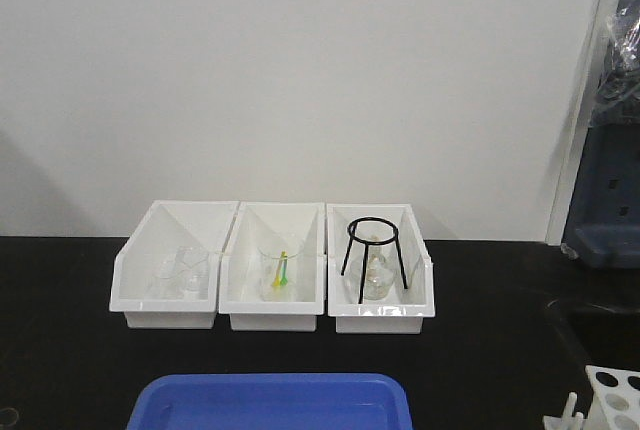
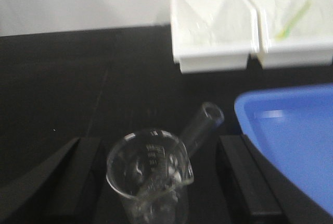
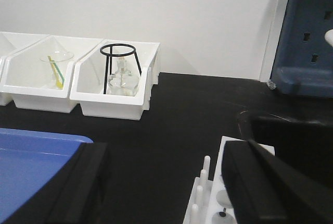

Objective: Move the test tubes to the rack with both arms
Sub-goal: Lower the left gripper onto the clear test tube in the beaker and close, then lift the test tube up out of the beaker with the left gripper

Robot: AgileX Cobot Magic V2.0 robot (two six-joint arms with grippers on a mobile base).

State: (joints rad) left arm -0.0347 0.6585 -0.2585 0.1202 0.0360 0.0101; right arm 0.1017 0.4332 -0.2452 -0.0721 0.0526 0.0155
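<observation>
Where three bins (image 1: 272,312) stand, one test tube (image 2: 201,125), one rack (image 3: 201,197).

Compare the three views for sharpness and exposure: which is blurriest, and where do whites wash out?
Left wrist view is softest: the beaker and test tube smear, and the white bins bleach out; right wrist view is crisper on the tripod, with the right gripper's fingers featureless dark; front view is evenly lit.

rack (image 1: 614,392) cropped, test tube (image 2: 202,126) end maybe hidden
</observation>
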